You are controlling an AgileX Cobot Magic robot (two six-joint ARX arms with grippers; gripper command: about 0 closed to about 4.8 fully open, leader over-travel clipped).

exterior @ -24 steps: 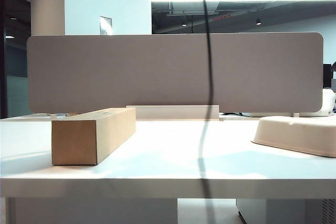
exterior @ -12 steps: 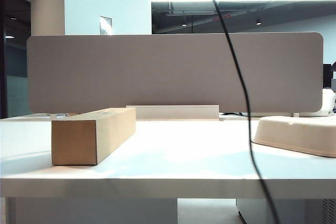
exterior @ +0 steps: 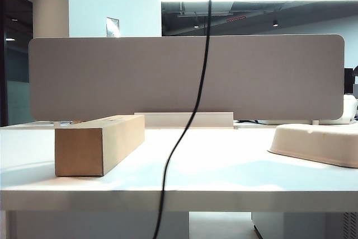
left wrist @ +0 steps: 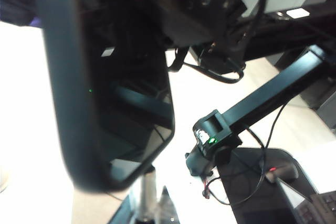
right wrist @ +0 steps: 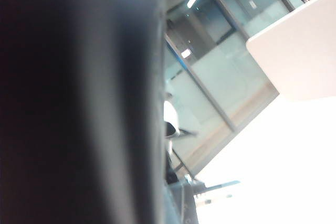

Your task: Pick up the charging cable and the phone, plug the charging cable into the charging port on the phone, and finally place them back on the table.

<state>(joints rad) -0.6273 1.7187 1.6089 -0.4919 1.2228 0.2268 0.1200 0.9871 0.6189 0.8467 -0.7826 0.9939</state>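
The charging cable point(exterior: 193, 110) hangs down in front of the surface point(exterior: 184, 177) in the outside view. It comes in from the top edge, bends toward the left, and drops past the front edge of the surface. Its plug end is out of sight above.

A brown cardboard box point(exterior: 98, 144) sits on the left part of the surface. A cream-white pad point(exterior: 319, 144) sits on the right part. A grey divider panel point(exterior: 112, 76) stands at the back.

The phone point(left wrist: 105, 103) fills the left wrist view, very close and tilted, up off the surface. The left tool is hidden behind the phone and is pressed together. What it pinches cannot be told.

The right wrist view is mostly a dark blur. The right tool cannot be made out there, but it is pressed together too.
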